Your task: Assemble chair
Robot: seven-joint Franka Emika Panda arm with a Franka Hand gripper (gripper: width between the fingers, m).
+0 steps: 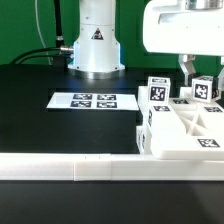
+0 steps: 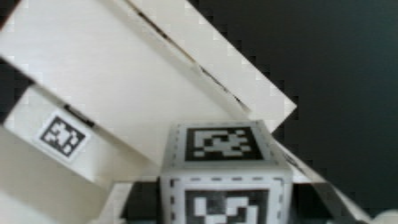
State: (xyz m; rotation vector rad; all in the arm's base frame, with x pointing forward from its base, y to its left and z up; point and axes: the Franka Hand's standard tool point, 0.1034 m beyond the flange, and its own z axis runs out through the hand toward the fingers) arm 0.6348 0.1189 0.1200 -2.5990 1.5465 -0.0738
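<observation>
Gripper (image 1: pixel 197 72) at far right, gripping tagged block (image 1: pixel 203 88); could knock chair parts (image 1: pixel 185 128) askew.

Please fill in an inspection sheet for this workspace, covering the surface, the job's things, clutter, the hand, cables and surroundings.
Surface: black flat tabletop, with a long white border rail along its near edge.
Job's things: white plastic chair parts with black-and-white square tags, clustered at the exterior view's right against the rail; the wrist view shows a tagged square block between the gripper's fingers, above slanted white braces.
Clutter: nothing seen; only the flat white marker board lies mid-table.
Hand: the robot's hand is low over the parts; it is closed on a tagged block.
Cables: dark cables run behind the white robot base.
Surroundings: green backdrop.
</observation>
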